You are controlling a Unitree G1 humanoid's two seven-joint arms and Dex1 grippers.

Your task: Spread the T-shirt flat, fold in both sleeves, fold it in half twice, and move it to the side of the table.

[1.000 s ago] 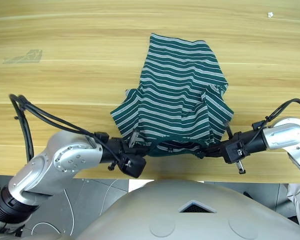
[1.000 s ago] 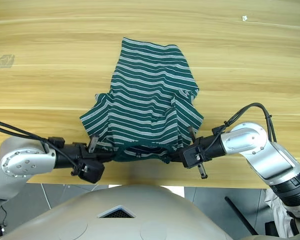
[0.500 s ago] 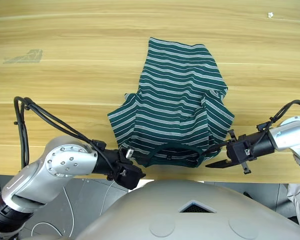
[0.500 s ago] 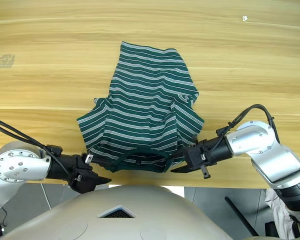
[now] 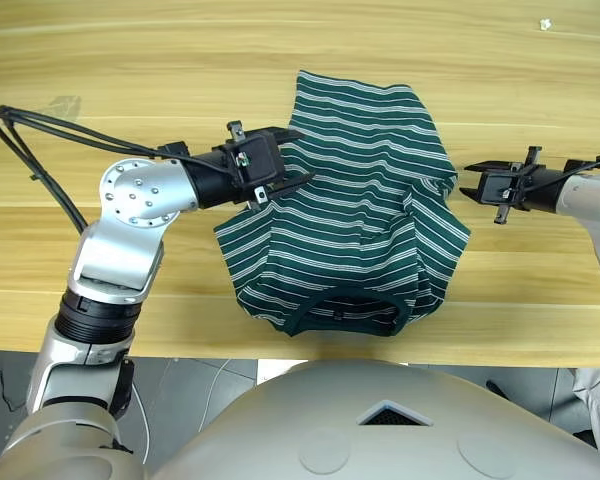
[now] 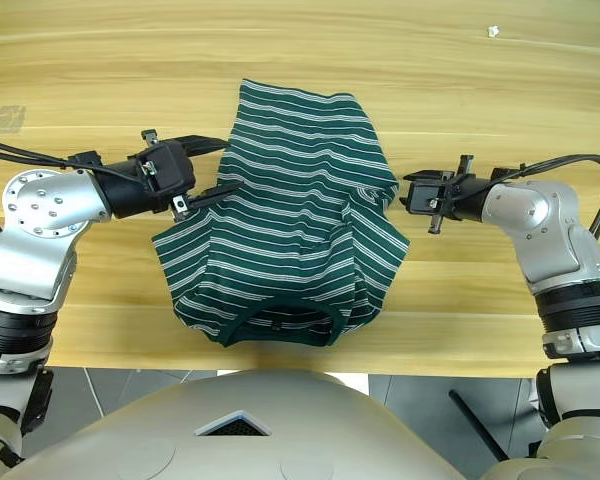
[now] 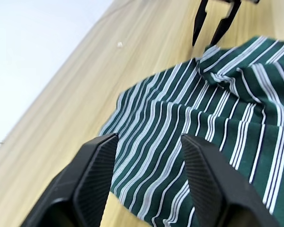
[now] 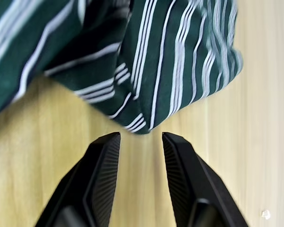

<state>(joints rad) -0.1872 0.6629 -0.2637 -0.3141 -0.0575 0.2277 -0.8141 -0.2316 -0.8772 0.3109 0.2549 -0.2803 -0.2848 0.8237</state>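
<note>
Pale wood planks form the desk [image 5: 130, 40] we look down on, the grain running from side to side, and grey floor [image 5: 185, 375] shows below its near edge. On the middle of the desk, reaching close to that near edge, we see the dark green T-shirt with thin white stripes [image 5: 350, 210]. It is not flat. The cloth is bunched and creased, with folds doubled under along both sides, and its dark ribbed neckline [image 5: 340, 305] lies nearest us. The straight hem lies at the far end.

We find the left jaws over the shirt's left edge, about halfway up the garment, spread wide and gripping nothing. In the left wrist view the two black ribbed fingers [image 7: 92, 179] stand apart with striped cloth showing between them. They do not touch the fabric.

We find the right jaws at the shirt's right edge, level with a folded corner that sticks out there. They are also parted and empty. In the right wrist view the fingers [image 8: 102, 170] flank the tip of that corner over bare wood, just short of the cloth.

Well beyond the shirt, on the far right of the desk, lies a tiny white scrap [image 5: 545, 24]. On the far left we make out a faint greyish smudge [image 5: 65, 105] on the wood.
</note>
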